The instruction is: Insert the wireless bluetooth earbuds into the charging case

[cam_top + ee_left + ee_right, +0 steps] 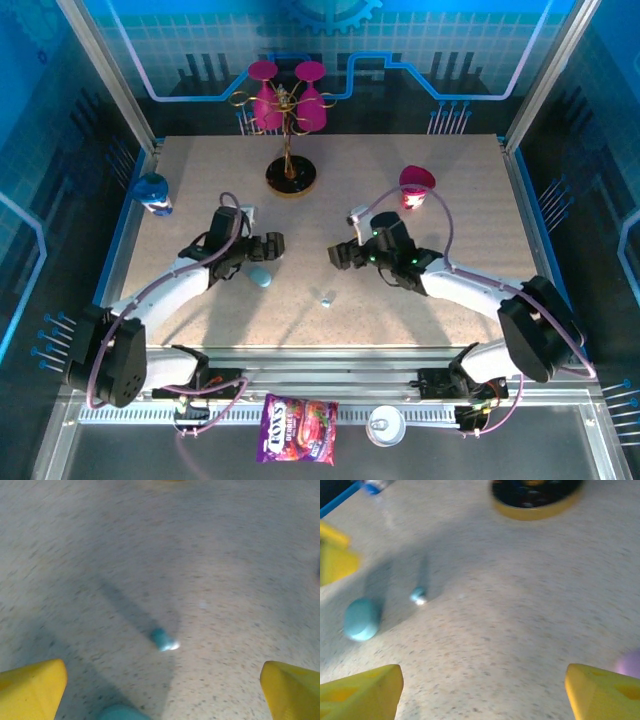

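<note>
Earbud (326, 299): teal with a pale tip, lying loose on the table (200, 160). It sits between the two arms, nearer the bases than either gripper.

Charging case (260, 277): a light blue pebble, apart to the bud's left, just on the near side of the left gripper (266, 246). The lid looks shut to me, but blur leaves me unsure.

Handling, my judgement: the bud is very light, hard, smooth-shelled and rounded, so a careless pinch is likely to make it roll or squirt out. I would take it across its bulbous body, fingers straddling it and closing gently, not on the thin tip.

Left gripper: jaws spread wide, nothing between them. Its wrist view has the bud ahead of the fingers.

Right gripper (340, 256): also wide apart and empty, with the bud off to the left in its wrist view.
</note>
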Controlling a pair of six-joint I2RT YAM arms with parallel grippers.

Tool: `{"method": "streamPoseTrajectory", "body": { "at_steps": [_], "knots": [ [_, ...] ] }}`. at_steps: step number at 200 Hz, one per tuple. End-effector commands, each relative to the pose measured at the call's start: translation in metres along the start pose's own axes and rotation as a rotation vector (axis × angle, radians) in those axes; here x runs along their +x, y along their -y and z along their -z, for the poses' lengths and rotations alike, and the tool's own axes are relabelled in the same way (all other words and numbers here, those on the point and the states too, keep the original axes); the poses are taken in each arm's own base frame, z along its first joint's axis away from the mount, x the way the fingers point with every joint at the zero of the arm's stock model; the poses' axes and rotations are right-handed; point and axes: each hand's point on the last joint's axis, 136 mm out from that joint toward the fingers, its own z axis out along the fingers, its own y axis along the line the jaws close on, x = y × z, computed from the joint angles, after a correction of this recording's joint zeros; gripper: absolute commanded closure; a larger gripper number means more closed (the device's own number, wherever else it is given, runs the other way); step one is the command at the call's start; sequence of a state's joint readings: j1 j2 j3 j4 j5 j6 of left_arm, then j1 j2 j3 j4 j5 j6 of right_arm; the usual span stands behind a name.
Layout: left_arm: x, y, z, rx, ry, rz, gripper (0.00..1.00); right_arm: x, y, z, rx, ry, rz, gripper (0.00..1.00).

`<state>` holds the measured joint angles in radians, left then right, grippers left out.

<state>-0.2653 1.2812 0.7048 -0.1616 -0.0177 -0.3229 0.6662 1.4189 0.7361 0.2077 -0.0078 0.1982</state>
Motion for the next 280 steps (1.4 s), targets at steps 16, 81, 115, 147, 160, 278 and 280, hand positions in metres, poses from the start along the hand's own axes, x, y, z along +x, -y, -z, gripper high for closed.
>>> {"method": "streamPoseTrajectory", "body": {
  "at_steps": [16,81,115,147,160,278,280],
  "knots": [
    [0.006,-0.023,-0.007,-0.022,-0.078,0.294,0.00,0.002,-0.071,-0.031,-0.158,0.091,0.343,0.14],
    [0.007,-0.052,-0.017,0.001,-0.072,0.483,0.01,0.024,-0.152,-0.104,-0.265,0.069,0.441,0.15],
    [0.008,-0.059,-0.015,0.003,-0.063,0.507,0.01,0.031,-0.167,-0.132,-0.299,0.054,0.407,0.20],
    [0.008,-0.060,-0.013,0.006,-0.048,0.504,0.01,0.041,-0.167,-0.149,-0.304,0.020,0.379,0.28],
    [0.008,-0.062,-0.011,-0.002,-0.033,0.506,0.01,0.046,-0.166,-0.153,-0.311,0.006,0.374,0.30],
    [0.000,-0.062,0.000,-0.002,0.020,0.478,0.01,0.056,-0.158,-0.153,-0.321,-0.005,0.343,0.63],
    [0.001,-0.062,0.000,-0.003,0.020,0.478,0.01,0.056,-0.158,-0.152,-0.322,-0.004,0.343,0.63]
  ]
}}
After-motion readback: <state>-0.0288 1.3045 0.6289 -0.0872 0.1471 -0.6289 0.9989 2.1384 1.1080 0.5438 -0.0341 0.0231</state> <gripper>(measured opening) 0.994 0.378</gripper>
